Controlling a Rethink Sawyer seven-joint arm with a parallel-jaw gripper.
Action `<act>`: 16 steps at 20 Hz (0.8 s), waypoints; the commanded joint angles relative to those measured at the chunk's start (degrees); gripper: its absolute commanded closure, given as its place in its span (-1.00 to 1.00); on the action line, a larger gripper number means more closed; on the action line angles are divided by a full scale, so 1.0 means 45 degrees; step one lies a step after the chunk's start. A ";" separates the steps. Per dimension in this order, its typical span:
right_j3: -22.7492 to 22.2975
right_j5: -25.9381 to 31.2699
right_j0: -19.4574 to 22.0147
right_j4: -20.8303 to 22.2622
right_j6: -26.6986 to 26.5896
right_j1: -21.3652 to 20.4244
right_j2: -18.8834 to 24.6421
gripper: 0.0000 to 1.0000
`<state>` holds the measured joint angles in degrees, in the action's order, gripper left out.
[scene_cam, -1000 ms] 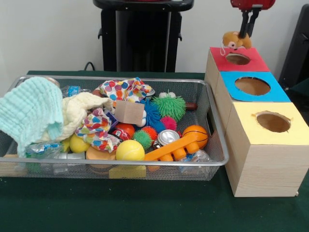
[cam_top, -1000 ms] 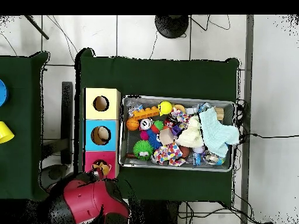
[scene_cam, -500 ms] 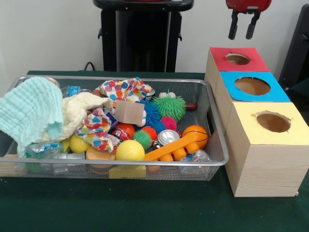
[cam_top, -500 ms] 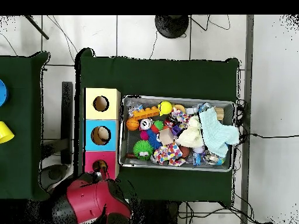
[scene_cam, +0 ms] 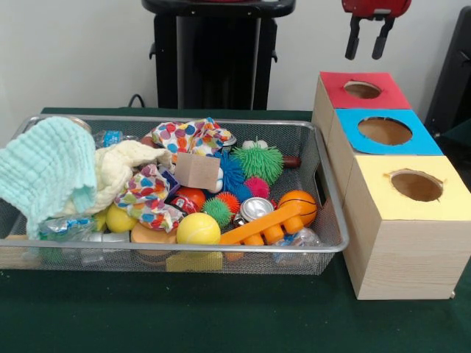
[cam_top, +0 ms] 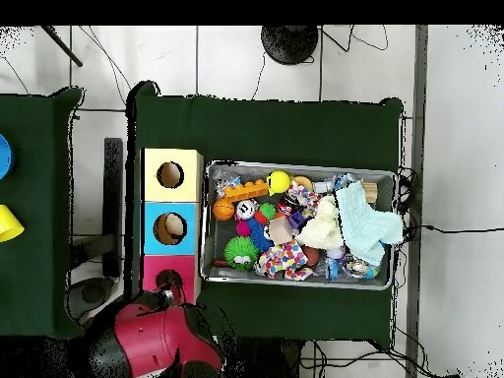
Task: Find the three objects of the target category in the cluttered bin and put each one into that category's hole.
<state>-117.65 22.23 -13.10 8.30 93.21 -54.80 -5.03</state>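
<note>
Red-topped box [scene_cam: 362, 99] at the table's far right corner sits under the gripper [scene_cam: 366, 47], whose spread fingers hold nothing, and no plush animal shows in the wire basket [scene_cam: 184, 249], so digging remains.

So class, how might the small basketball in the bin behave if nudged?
The basketball looks round and smooth, so it would probably roll. It lies against an orange toy, which may stop it. It likely feels light.
</note>
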 commanded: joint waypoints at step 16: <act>0.0232 -0.0102 0.0490 -0.1330 0.2767 0.0392 0.0540 -1.00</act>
<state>-117.65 22.23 -12.99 6.29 93.21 -54.77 -5.03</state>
